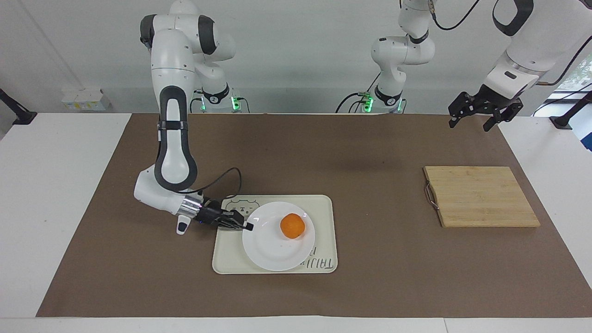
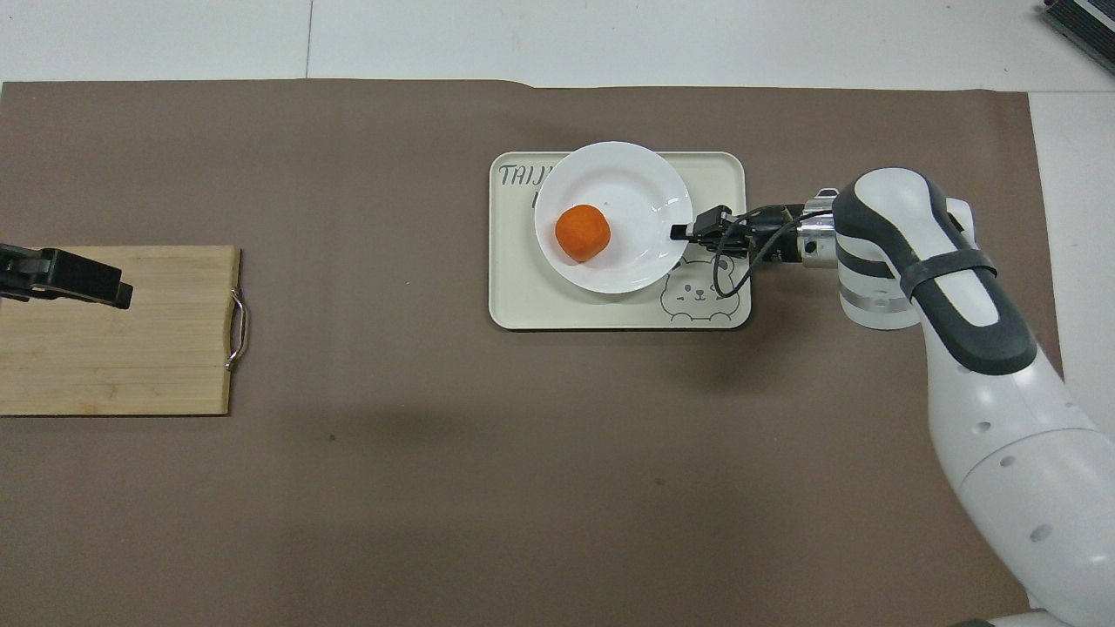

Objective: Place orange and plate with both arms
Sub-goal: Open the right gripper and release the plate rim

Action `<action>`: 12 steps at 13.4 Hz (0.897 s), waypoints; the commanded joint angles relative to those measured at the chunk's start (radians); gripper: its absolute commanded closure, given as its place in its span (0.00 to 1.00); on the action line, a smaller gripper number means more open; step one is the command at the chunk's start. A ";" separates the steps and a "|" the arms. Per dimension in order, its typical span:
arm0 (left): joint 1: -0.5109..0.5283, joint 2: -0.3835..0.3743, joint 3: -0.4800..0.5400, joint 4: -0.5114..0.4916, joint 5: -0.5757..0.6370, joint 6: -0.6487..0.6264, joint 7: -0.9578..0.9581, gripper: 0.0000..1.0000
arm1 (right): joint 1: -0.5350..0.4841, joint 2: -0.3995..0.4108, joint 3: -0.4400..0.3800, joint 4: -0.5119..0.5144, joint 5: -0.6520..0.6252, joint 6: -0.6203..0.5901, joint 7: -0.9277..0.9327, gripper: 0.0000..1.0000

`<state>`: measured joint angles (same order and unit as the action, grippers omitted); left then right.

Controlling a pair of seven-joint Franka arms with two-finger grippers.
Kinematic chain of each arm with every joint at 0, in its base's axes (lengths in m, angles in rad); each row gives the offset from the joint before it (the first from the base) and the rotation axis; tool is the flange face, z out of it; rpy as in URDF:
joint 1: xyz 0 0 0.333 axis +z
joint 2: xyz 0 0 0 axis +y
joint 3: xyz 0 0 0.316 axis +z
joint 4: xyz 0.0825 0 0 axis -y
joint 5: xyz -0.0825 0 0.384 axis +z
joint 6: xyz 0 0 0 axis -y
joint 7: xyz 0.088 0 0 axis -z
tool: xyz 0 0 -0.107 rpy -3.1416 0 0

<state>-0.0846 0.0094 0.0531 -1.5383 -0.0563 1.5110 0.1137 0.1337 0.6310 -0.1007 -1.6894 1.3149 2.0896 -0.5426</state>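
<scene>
The white plate (image 1: 273, 252) is level and low over the cream bear tray (image 1: 230, 256), touching it or just above it; I cannot tell which. The orange (image 1: 292, 226) sits on the plate. My right gripper (image 1: 248, 226) is shut on the plate's rim at the side toward the right arm's end of the table. In the overhead view the plate (image 2: 627, 178) with the orange (image 2: 583, 233) covers the middle of the tray (image 2: 523, 300), with the right gripper (image 2: 679, 232) at its rim. My left gripper (image 1: 468, 125) hangs open and empty in the air; in the overhead view the left gripper (image 2: 111, 292) is over the cutting board.
A bamboo cutting board (image 1: 481, 196) with a metal handle lies toward the left arm's end of the table; it also shows in the overhead view (image 2: 113, 357). A brown mat (image 1: 370, 152) covers the table.
</scene>
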 commanded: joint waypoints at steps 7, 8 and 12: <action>0.008 -0.003 -0.006 0.001 0.013 -0.006 0.014 0.00 | 0.006 -0.046 0.004 0.014 -0.026 0.026 0.068 0.00; 0.008 -0.003 -0.006 0.001 0.013 -0.006 0.014 0.00 | 0.006 -0.065 0.004 0.014 -0.055 0.024 0.094 0.00; 0.008 -0.003 -0.006 0.001 0.013 -0.005 0.014 0.00 | -0.009 -0.151 0.001 0.014 -0.245 0.020 0.245 0.00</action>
<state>-0.0846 0.0094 0.0531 -1.5383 -0.0563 1.5110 0.1138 0.1391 0.5277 -0.1031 -1.6625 1.1457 2.1089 -0.3636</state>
